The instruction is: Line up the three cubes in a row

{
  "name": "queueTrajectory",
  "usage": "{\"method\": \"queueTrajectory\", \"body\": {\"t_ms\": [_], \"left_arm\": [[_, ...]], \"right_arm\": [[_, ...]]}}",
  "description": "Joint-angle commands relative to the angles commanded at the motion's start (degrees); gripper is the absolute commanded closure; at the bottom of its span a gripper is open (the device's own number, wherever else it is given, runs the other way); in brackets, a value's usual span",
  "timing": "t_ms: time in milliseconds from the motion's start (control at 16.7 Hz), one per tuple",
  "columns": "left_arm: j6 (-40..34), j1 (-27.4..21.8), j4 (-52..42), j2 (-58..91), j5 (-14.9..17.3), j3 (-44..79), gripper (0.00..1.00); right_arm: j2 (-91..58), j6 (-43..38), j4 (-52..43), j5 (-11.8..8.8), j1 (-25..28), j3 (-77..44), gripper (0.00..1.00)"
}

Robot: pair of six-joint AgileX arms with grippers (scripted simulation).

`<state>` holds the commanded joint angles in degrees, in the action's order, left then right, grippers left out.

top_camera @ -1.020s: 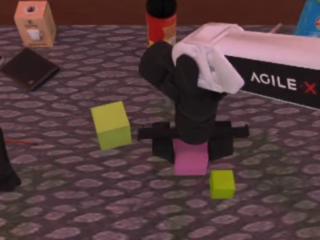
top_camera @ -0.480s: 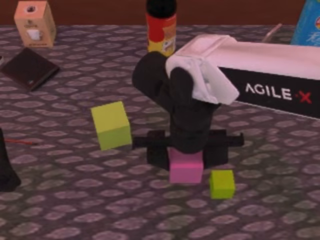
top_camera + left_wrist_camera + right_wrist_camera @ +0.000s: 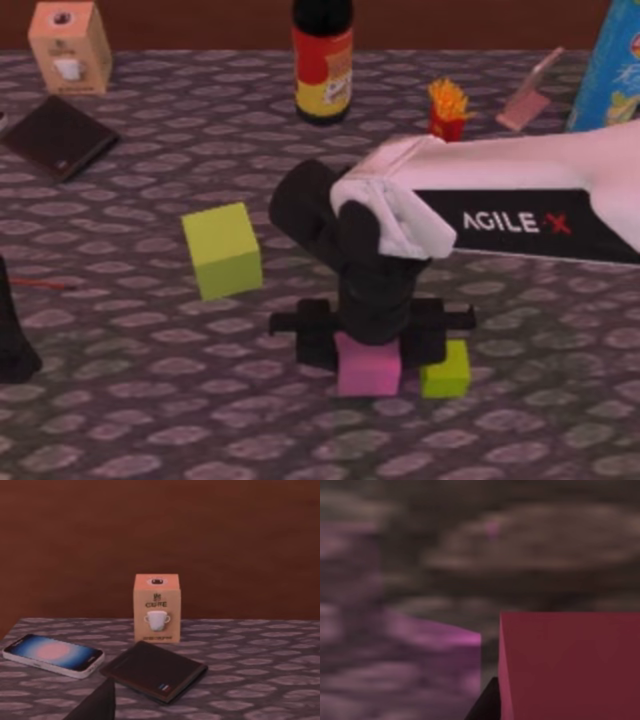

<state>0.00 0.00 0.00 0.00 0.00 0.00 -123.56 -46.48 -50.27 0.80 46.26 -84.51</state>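
Since a second ago the right gripper [image 3: 368,352] has carried the pink cube [image 3: 368,368] toward six o'clock and a little toward nine, so the arm no longer covers the bottle or fries packet. Its black fingers straddle the pink cube on both sides and pinch it, the cube showing just below the wrist. In the right wrist view the pink cube [image 3: 570,665] fills the near corner over the patterned table [image 3: 530,545]. The small green cube [image 3: 446,368] now sits just beside the pink one at its three o'clock, half tucked behind the finger there; I cannot tell whether they touch. The large green cube [image 3: 223,250] rests well apart at about ten o'clock from the gripper. Farther out at twelve o'clock stand the bottle [image 3: 322,60] and, toward one o'clock, the fries packet [image 3: 448,110]. The left arm [image 3: 12,330] is parked at the table's left edge; I cannot tell how its fingers stand. Its wrist view shows a carton [image 3: 156,608], wallet [image 3: 154,670] and phone [image 3: 53,655].
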Motion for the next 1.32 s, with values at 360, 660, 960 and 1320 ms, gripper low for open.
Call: {"method": "queueTrajectory", "body": {"t_ms": [360,660,960,1320], "left_arm": [[0.0,0.0,0.0,0.0,0.0,0.0,0.00],[0.0,0.0,0.0,0.0,0.0,0.0,0.00],[0.0,0.0,0.0,0.0,0.0,0.0,0.00],[0.0,0.0,0.0,0.0,0.0,0.0,0.00]], "right_arm": [[0.0,0.0,0.0,0.0,0.0,0.0,0.70],[0.0,0.0,0.0,0.0,0.0,0.0,0.32],[0.0,0.0,0.0,0.0,0.0,0.0,0.00],[0.0,0.0,0.0,0.0,0.0,0.0,0.00]]}}
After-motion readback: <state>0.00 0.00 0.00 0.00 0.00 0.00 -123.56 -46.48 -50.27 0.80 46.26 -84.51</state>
